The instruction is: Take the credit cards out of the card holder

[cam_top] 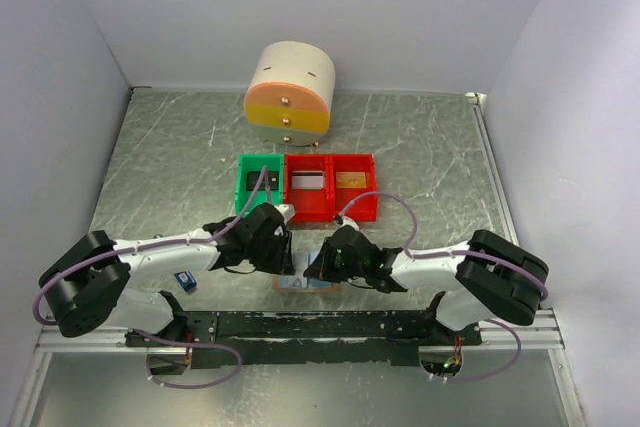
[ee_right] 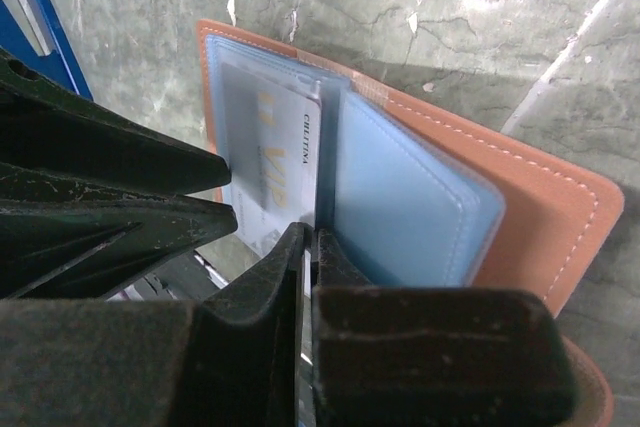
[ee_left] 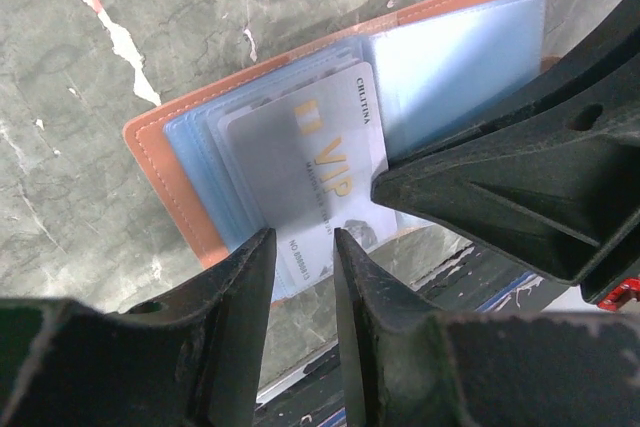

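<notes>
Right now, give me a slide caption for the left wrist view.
Left gripper, jaws open, straddles a silvery VIP credit card in the open tan card holder, the right gripper alongside.

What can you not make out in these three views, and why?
- Top view: card holder partly covered by left end effector and right end effector.
- Wrist views: how many credit cards are inside; overlapping pockets hide them.
- Right wrist: what the shut right end effector pinches; its own fingers cover it.
- Left wrist: card's small print, blurred.
- Top view: middle red bin contents, too small.
</notes>
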Robot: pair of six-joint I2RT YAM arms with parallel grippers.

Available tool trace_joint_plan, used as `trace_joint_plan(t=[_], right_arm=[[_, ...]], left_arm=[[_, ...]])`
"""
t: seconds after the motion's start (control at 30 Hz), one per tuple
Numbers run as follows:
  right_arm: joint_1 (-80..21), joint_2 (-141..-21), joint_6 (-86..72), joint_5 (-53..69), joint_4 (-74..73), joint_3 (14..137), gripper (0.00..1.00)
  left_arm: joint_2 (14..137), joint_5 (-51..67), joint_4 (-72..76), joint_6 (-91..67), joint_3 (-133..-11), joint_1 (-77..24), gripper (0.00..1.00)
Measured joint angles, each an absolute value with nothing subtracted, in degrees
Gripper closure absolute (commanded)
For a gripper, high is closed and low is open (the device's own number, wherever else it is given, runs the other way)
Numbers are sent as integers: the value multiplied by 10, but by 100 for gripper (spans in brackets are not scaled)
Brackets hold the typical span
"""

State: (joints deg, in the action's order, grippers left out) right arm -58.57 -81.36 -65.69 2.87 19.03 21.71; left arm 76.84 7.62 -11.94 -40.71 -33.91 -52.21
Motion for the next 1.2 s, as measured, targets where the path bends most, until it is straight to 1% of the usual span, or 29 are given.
trace_joint_plan(t=[0.47,0.63,0.7,0.77,0.97,1.1,1.2], right_arm=[[-585,-759,-655,27,171,204,99],[-582,-758,-654,33,162,200,88],[-582,-761,-653,31,152,202,82],[-582,-763,-655,29,149,202,79],[-563,-766,-654,30,150,203,79],[-555,-769,-653,42,156,203,78],[-552,-782,-653,56,171,203,80]], left_arm=[[772,43,-138,-407,-348,-524,59],[769,40,-138,-407,-348,-524,58],[766,40,-138,-407,-347,-524,57],[763,41,-136,-407,-346,-524,55],[740,41,-135,-408,-338,-525,46],[697,42,-122,-410,-333,-531,43],[670,47,-97,-410,-331,-535,43]])
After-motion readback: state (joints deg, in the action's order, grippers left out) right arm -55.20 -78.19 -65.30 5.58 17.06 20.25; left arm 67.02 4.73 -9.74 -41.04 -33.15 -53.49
